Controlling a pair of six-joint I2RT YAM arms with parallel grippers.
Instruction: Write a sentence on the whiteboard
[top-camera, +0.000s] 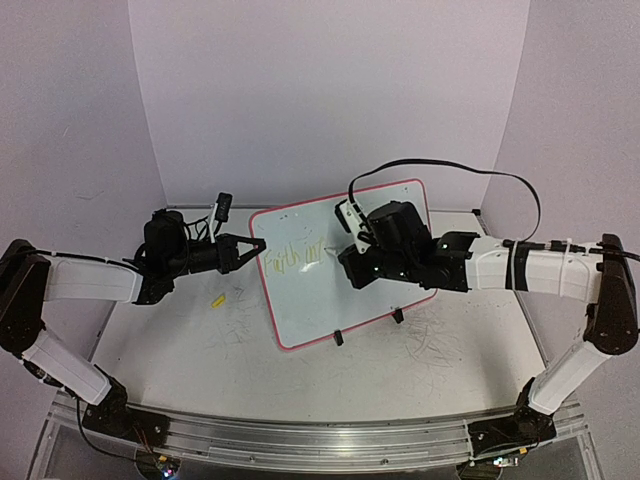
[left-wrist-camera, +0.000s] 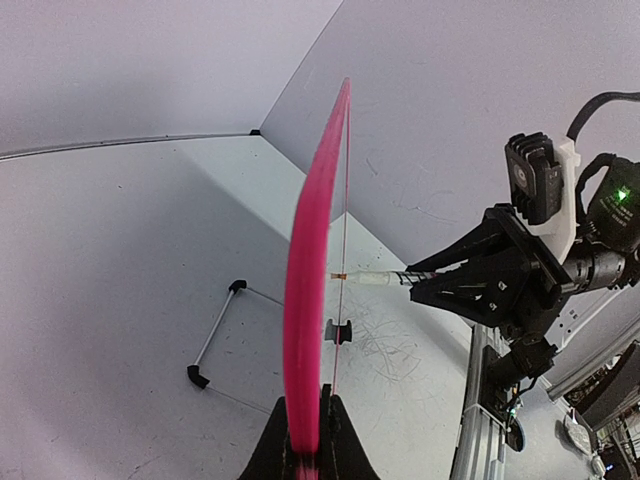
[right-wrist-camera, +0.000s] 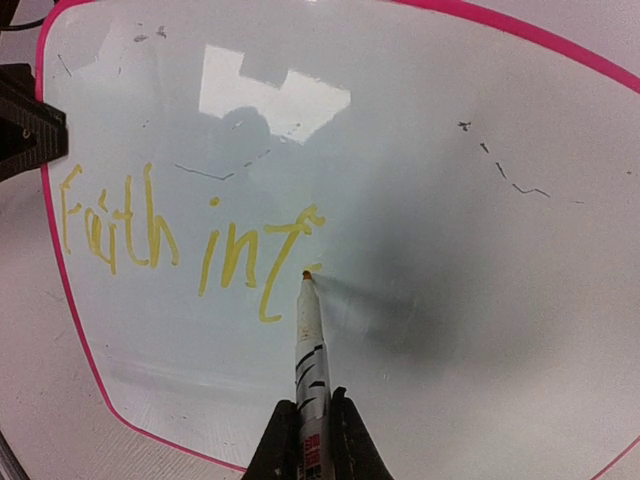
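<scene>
The whiteboard (top-camera: 310, 305) stands near the centre of the top view, propped on the table (top-camera: 180, 350) on its black clip feet (top-camera: 338, 338). The left jaws are closed on the board's left edge. In the left wrist view the pink rim (left-wrist-camera: 305, 330) sits pinched between them at the bottom centre of the frame. The right jaws are closed on a marker (right-wrist-camera: 311, 350), seen at the bottom centre of the right wrist view with its tip on the board surface.

The sentence (right-wrist-camera: 190, 245) is partly written. We read "Faith in", followed by strokes resembling a "T" and a curved line below it. The marker tip rests just right of these strokes. The writing fills the left part of the right wrist view, and the area to its right carries only faint grey marks.

We judge the task as under way. Two words are done, a third is begun, and the rest of the line remains to be written.
</scene>
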